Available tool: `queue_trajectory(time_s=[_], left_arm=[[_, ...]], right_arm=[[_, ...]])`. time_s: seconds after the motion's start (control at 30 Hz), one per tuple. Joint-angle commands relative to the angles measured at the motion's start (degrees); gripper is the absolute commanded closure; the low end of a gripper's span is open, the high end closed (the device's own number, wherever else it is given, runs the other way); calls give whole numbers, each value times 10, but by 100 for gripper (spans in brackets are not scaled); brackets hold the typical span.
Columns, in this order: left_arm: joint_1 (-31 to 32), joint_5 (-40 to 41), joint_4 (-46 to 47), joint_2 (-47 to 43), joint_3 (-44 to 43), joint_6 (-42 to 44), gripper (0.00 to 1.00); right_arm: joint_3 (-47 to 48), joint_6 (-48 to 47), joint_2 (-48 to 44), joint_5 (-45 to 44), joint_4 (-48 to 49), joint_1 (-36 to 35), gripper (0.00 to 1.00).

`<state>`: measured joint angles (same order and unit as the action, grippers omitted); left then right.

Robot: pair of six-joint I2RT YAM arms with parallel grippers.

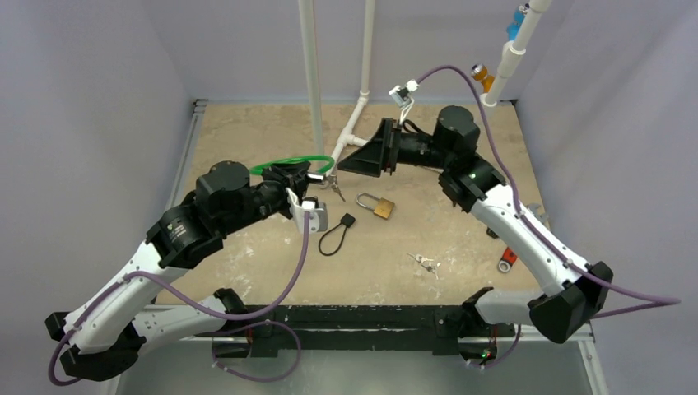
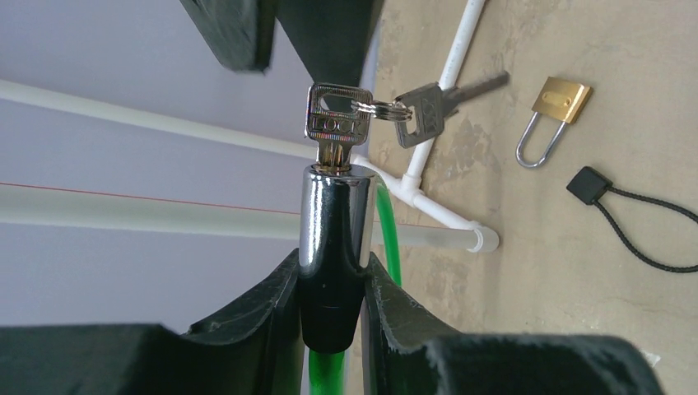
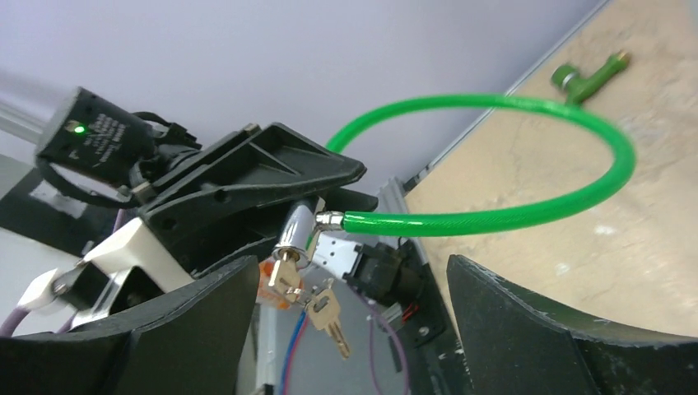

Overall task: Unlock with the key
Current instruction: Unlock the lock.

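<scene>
My left gripper (image 2: 329,284) is shut on a cable lock, pinching the chrome cylinder (image 2: 332,214) at its black base. The green cable (image 3: 494,218) loops out from the cylinder's side. A silver key (image 2: 336,123) stands in the cylinder's end, and a second key (image 2: 428,111) hangs from its ring. In the right wrist view the key (image 3: 284,276) sits just in front of my right gripper (image 3: 350,321), nearer its left finger; the jaws stand wide and touch nothing. From above, the right gripper (image 1: 362,156) faces the left gripper (image 1: 317,177) over the table's middle.
A brass padlock (image 1: 383,207) and a black cord loop (image 1: 333,234) lie just right of the lock. More keys (image 1: 424,263) and a red item (image 1: 507,261) lie nearer the front right. White pipes (image 1: 311,74) rise behind. A green fitting (image 3: 586,76) lies farther off.
</scene>
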<state>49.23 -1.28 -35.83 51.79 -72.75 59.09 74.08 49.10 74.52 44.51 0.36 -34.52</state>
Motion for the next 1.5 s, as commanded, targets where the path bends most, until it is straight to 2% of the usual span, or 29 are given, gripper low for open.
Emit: queue_trajectory(time_s=[0.0, 0.2, 0.37, 0.47, 0.67, 0.8, 0.93, 1.1, 1.4, 1.47], left_arm=[[3, -34, 34, -13, -28, -16, 100], [2, -45, 27, -11, -45, -25, 100], [3, -118, -26, -7, -97, -75, 100], [3, -180, -70, 1, -131, -113, 100], [3, -252, -100, 24, -176, -185, 100], [2, -266, -103, 34, -191, -211, 100], [2, -270, -99, 38, -194, -222, 100], [2, -267, -92, 42, -201, -228, 100], [2, -271, -94, 52, -228, -239, 100], [2, -274, -100, 53, -228, -237, 100]], right_arm=[[38, -48, -55, -3, -24, 36, 13], [24, -100, -90, -9, -33, 50, 11], [-42, -263, -139, -96, -54, 49, 14], [-89, -340, -167, -100, -24, 41, 16], [-147, -371, -208, -64, 101, 2, 15], [-129, -420, -212, -68, 95, -57, 15], [-107, -406, -198, -40, 104, -76, 17], [-112, -416, -198, -72, 110, -100, 19], [-114, -443, -175, -113, 104, -155, 40], [-112, -444, -170, -128, 112, -166, 52]])
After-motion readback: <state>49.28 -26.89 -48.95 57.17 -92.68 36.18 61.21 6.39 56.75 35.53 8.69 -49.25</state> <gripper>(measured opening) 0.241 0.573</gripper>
